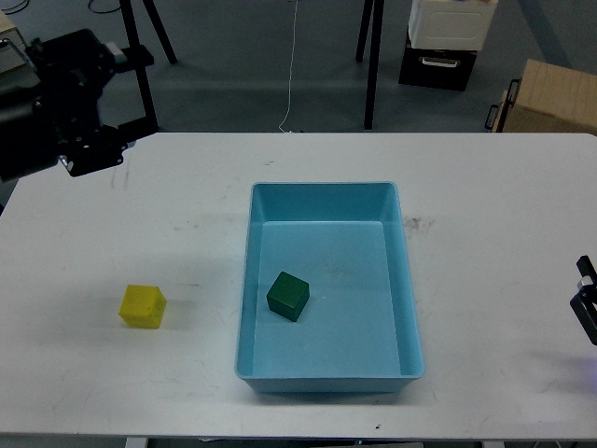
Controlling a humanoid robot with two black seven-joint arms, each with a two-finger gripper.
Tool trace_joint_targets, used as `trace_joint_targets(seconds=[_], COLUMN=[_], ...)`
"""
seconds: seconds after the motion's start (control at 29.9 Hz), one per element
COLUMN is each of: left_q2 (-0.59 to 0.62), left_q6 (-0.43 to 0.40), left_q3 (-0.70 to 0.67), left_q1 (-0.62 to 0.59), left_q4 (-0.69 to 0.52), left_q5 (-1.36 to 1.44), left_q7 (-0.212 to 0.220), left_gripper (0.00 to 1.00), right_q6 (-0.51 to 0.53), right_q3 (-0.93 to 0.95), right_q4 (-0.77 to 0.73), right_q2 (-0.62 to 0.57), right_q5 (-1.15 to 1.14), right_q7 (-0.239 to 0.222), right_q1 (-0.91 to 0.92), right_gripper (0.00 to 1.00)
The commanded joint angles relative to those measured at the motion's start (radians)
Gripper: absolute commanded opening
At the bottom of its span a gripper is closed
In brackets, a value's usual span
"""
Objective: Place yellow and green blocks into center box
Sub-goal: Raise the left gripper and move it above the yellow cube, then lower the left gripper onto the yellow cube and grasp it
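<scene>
The green cube (288, 296) is lying inside the light blue tray (407, 280). The yellow cube (143, 306) is sitting on the white table (140, 215) at the tray's nine o'clock. I cannot tell the finger state of the left gripper (89, 154) or the right gripper (587, 299).

White table (187, 215); grey floor (242, 47); cardboard carton (550, 98) right.

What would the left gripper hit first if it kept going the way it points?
Probably bare table: the left gripper seems tipped downward at the far left edge, well away from the yellow block. Depth is unclear.
</scene>
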Motion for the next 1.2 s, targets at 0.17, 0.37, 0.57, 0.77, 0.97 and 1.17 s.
trace_joint_targets(seconds=[0.17,0.37,0.57,0.77,0.97,1.17], left_q2=[-0.094,-0.231,-0.234,-0.208,-0.212,-0.226], left_q6=[0.001,0.001,0.001,0.001,0.001,0.001], left_q3=[0.755,1.102,1.226,1.222,1.168,1.053], left_q1=[-0.604,-0.798,-0.755,-0.689,-0.611,-0.475], left_q4=[-0.014,-0.014,-0.007,0.045,0.114,0.189], left_q5=[0.233,0.354,0.549,0.572,0.572,0.574], left_q7=[0.013,0.060,0.060,0.060,0.059,0.060], left_gripper=[1.00,1.00,1.00,1.00,1.00,1.00], right_q6=[0.000,0.000,0.000,0.000,0.000,0.000], right_q3=[0.001,-0.002,-0.002,-0.002,-0.005,-0.005], right_q4=[-0.006,-0.029,-0.052,-0.057,-0.057,-0.065], right_q2=[-0.010,-0.003,-0.002,-0.002,-0.002,-0.002], right_q5=[-0.002,-0.005,-0.013,-0.016,-0.021,-0.050], right_q7=[0.000,0.000,0.000,-0.003,-0.004,-0.006], right_q1=[0.000,0.003,0.003,0.003,0.001,0.001], right_gripper=[0.98,0.98,0.98,0.98,0.98,0.98])
